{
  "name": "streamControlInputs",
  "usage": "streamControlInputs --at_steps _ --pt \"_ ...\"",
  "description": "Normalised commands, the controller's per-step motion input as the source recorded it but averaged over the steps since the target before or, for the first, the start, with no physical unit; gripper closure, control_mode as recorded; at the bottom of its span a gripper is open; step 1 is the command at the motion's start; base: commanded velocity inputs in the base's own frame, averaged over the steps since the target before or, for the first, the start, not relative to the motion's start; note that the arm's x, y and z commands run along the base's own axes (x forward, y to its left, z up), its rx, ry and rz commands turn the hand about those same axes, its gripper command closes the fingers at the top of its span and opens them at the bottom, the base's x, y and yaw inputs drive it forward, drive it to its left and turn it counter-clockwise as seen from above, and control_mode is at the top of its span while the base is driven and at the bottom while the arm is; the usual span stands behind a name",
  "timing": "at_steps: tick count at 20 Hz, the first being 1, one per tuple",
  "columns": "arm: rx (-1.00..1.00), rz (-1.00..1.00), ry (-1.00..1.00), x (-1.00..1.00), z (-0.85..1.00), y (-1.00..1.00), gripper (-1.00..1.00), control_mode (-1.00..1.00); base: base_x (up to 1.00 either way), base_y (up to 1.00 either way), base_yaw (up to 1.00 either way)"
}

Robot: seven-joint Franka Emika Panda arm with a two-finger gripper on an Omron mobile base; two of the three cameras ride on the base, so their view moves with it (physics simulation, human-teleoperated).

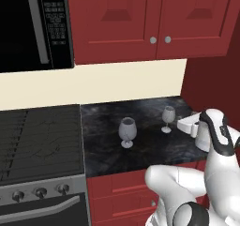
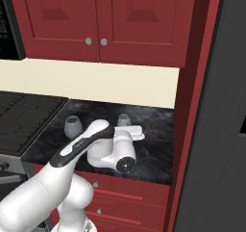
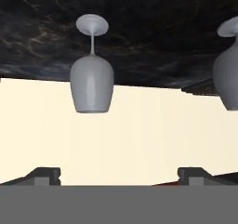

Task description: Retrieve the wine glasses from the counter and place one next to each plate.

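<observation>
No brand, label or legible writing can be made out; the black microwave (image 1: 35, 26) above the stove carries a panel of small pale button markings too fine to be read. Two small grey translucent wine glasses with rounded bowls, short stems and round feet are seen upright on the black marbled stone bench (image 1: 103, 145), which is veined in grey and set over dark red cabinet fronts. The nearer wine glass (image 1: 127, 131) stands toward the middle of the bench, closer to its front edge and to the dark stove grates (image 1: 40, 143) at the bench's left edge. The farther wine glass (image 1: 168, 118) stands nearer the back wall and the right end of the bench, well apart from the first. In the hand view the picture is inverted: one glass (image 3: 91, 74) is shown foot-up near the centre, the other (image 3: 229, 69) is cut off at the right edge. The hand (image 3: 118, 174) is held wide open, nothing between its two dark fingertips (image 3: 44, 175), and it is kept near the bench's right end, apart from both glasses. Dark red wall cabinets (image 2: 103, 21) with round grey knobs are mounted above a cream backsplash (image 2: 96, 82).
</observation>
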Motion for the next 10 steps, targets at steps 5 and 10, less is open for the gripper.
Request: streamControlInputs --at_steps 5,10 --pt "0.00 0.00 0.01 0.15 -0.01 -0.03 -1.00 -1.00 0.00 0.00 0.00" --pt "0.00 0.01 0.07 0.25 -0.15 -0.03 -1.00 -1.00 0.00 0.00 0.00"
